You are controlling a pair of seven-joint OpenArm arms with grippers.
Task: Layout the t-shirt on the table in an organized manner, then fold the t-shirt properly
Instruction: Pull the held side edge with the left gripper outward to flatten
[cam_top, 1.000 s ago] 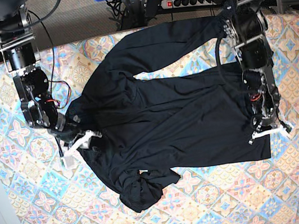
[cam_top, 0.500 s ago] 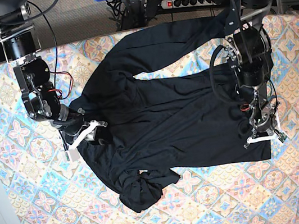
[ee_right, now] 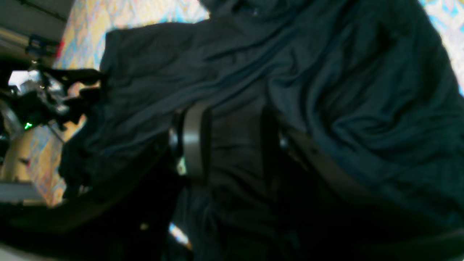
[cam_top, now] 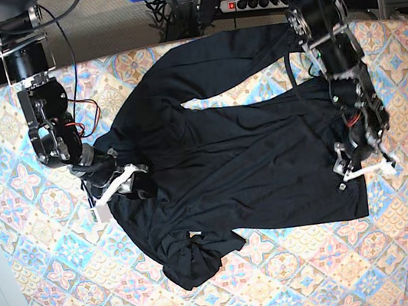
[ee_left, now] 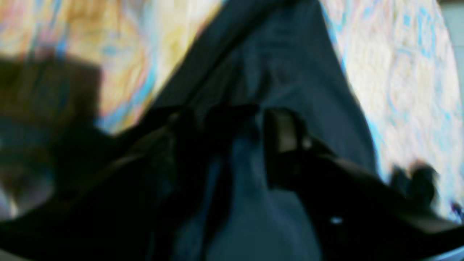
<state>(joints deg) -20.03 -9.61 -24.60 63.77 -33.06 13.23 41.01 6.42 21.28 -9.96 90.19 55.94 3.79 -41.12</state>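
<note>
Black t-shirt (cam_top: 244, 158) lay spread across patterned table (cam_top: 47, 286), wrinkled; 1 sleeve extended toward far edge, near-left portion bunched into crumpled lump.

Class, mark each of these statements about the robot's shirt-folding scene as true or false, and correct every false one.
1. The t-shirt is black. True.
2. The t-shirt is folded into a neat rectangle. False: it lies spread and rumpled, one sleeve bunched near the front.
3. The table has a patterned cover. True.
4. The t-shirt hangs fully off the table. False: it lies on the table.
5. The right gripper is at the shirt's edge. True.
</note>
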